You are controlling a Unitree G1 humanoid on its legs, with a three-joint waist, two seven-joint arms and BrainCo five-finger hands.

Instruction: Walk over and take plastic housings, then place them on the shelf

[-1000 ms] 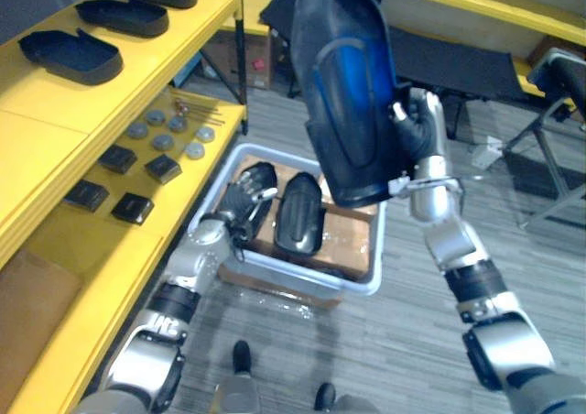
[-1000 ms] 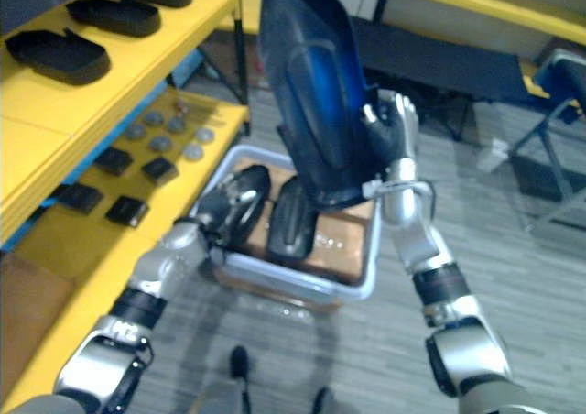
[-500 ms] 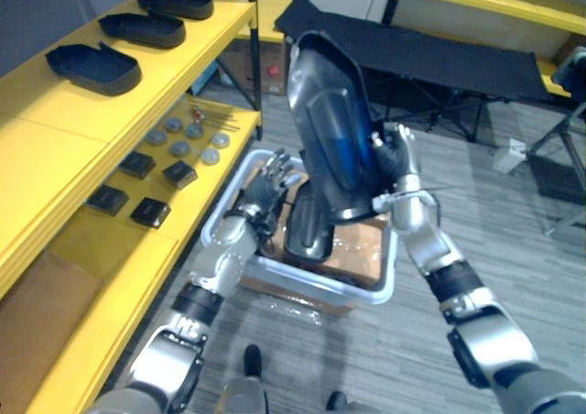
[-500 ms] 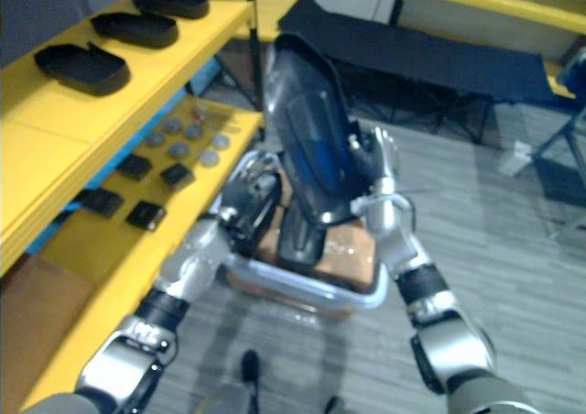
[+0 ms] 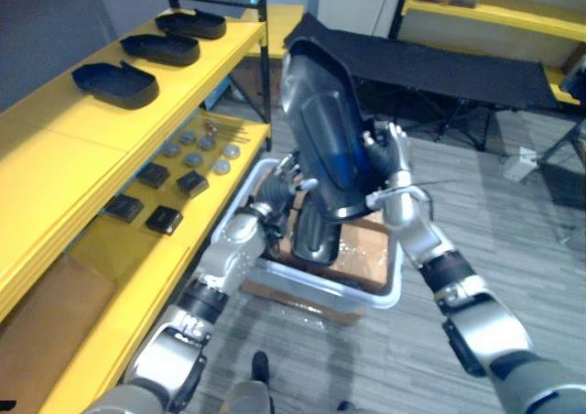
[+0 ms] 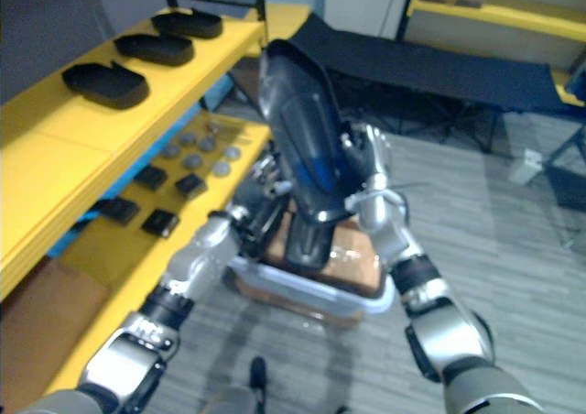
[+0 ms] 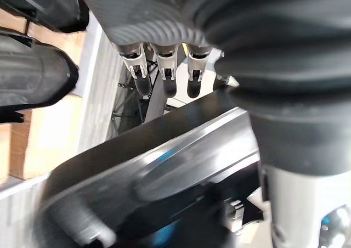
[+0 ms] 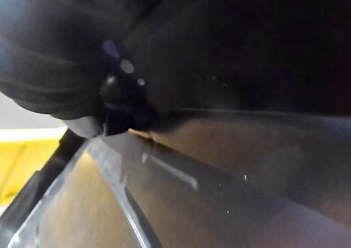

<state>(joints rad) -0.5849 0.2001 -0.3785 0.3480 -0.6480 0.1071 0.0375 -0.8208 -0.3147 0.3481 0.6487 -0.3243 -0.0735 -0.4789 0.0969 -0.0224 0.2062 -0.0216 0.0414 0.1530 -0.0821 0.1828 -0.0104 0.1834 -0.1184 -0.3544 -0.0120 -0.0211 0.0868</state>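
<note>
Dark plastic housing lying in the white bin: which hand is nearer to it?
Left. The left hand hovers just beside the binned housing; the right hand is higher up, gripping another large dark housing.

Both arms reaching forward
Right hand [image 5: 389, 160] is clutching the plastic housing [image 5: 320, 112]; left hand [image 5: 279, 183], fingers straight, is hovering at its 9 o'clock.

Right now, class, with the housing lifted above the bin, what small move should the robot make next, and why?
Probably bring the left hand against the lower edge of the lifted housing. The right hand alone grips that big housing upright over the bin, while the left's fingers are straight beside it.
</note>
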